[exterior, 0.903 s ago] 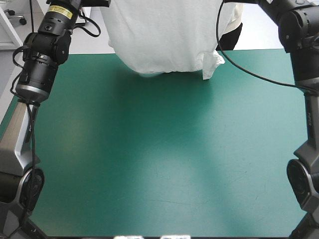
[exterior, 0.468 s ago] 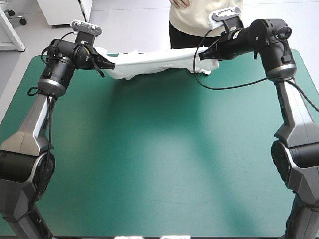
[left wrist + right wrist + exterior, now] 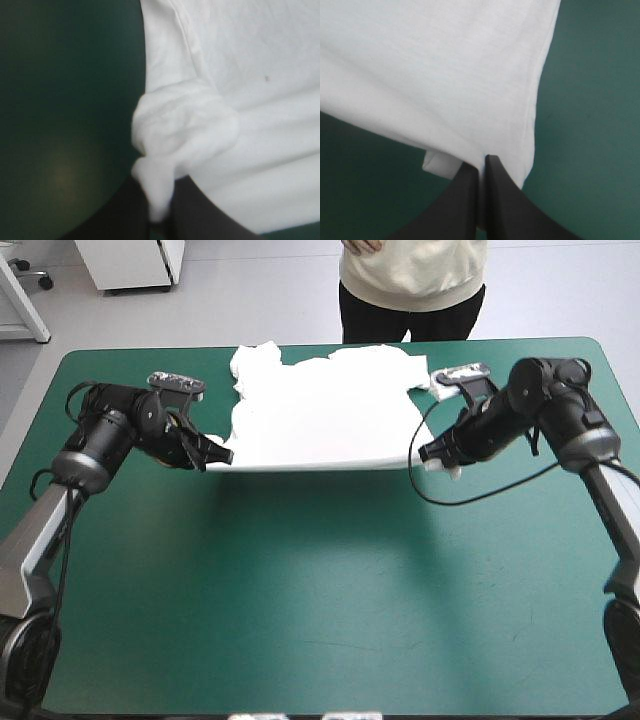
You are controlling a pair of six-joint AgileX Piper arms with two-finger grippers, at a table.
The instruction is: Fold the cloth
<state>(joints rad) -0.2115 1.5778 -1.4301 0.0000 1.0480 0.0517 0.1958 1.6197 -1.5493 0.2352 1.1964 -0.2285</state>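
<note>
Left tool (image 3: pixel 224 454) and right tool (image 3: pixel 426 454) pinch the T-shirt (image 3: pixel 320 412), edge seemingly lifted

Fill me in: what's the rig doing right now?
Both arms are handling the white T-shirt for the fold. The left gripper and the right gripper are each shut on a near corner, stretching that edge taut between them. The rest of the shirt lies spread over the far half of the teal-green table. The held edge sits well above the cover, with a shadow under it. No fold is made yet.
</note>
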